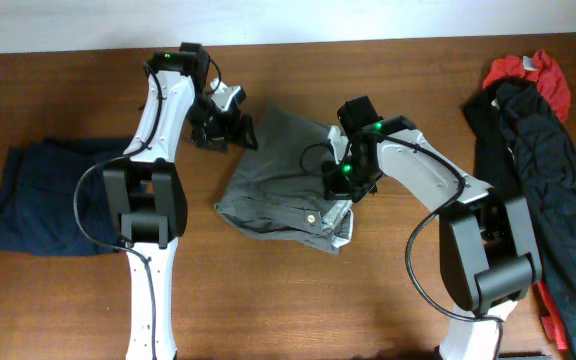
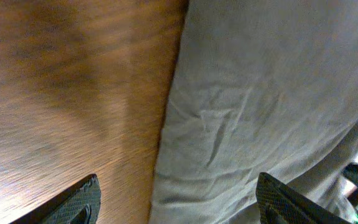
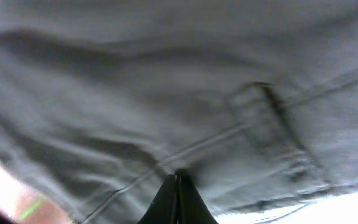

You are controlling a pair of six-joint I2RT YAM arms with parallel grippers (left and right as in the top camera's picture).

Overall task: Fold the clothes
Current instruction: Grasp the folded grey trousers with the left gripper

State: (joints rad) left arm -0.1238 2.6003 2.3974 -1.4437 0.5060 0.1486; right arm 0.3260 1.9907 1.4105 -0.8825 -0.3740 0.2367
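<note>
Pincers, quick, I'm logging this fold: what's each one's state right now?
Left pincer: open, empty, above the grey shorts.
Right pincer: closed, pinching the grey shorts.

Brown wooden bench [image 1: 298, 310]. Grey shorts [image 1: 278, 180] lie crumpled at centre, pale button facing up. A navy garment [image 1: 43, 200] lies flat at the left end. A black garment [image 1: 538, 150] is heaped along the right end, with a red garment [image 1: 528, 72] touching its far side.

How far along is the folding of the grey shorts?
Done: almost nothing; the grey shorts lie rumpled, button showing. In hand: the right hand looks shut on their cloth; the left hand hangs open over their edge. Left: every neat fold.
</note>
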